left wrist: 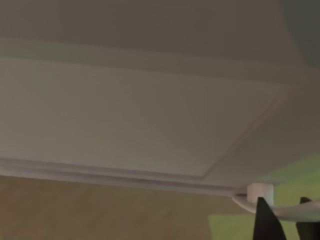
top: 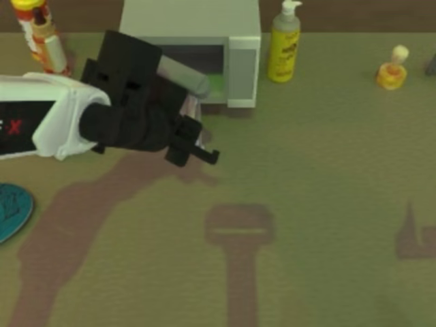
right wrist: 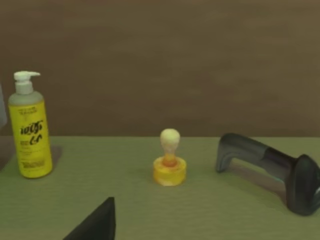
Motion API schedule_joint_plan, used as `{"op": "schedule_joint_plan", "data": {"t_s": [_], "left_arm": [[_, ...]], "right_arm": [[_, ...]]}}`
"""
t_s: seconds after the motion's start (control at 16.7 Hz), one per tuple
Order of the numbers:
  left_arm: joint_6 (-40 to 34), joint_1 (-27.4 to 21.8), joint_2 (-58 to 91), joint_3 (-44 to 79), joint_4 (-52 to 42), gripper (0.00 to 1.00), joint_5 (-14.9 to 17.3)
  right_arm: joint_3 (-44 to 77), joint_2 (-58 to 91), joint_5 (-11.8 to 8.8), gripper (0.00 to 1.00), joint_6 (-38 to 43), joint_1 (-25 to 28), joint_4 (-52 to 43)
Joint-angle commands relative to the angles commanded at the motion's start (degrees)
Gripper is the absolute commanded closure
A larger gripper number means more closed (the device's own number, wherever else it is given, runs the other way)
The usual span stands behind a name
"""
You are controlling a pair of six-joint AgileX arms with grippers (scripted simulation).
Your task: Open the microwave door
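The microwave (top: 204,34) stood at the far edge of the table (top: 320,204), and we take it as our landmark. Its cavity faced the near side, with the green inner floor (top: 216,83) showing and the plain grey control panel (top: 243,71) at its right end. The microwave door (top: 182,75) was swung partly out from the cavity toward the near left, its top edge showing as a grey bar. Our left gripper (top: 199,146) sat just in front of the microwave, below the door's free end; in the left wrist view the door panel (left wrist: 130,120) filled most of the frame and the two dark fingertips (left wrist: 263,220) stood close together about a thin white strip at the door's edge, though we could not tell whether they actually clamped it. Just right of the microwave stood a yellow pump bottle (top: 284,44), farther right a small yellow stamp-like object (top: 392,69), and just left of the microwave an orange-and-white bottle (top: 41,34). Our right gripper lay outside the top view; its wrist view showed only a dark finger tip (right wrist: 97,225), so we could not tell its opening, along with a dark handheld scanner (right wrist: 270,170).
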Motion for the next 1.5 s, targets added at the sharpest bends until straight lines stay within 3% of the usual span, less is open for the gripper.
{"op": "schedule_joint_plan", "data": {"t_s": [0.84,1.5], "left_arm": [[0.0,0.0,0.0,0.0,0.0,1.0,0.0],[3.5,1.5,-1.0,-1.2,-0.5,1.0,2.9]], "right_arm": [[0.0,0.0,0.0,0.0,0.0,0.0,0.0],[0.0,0.0,0.0,0.0,0.0,0.0,0.0]]}}
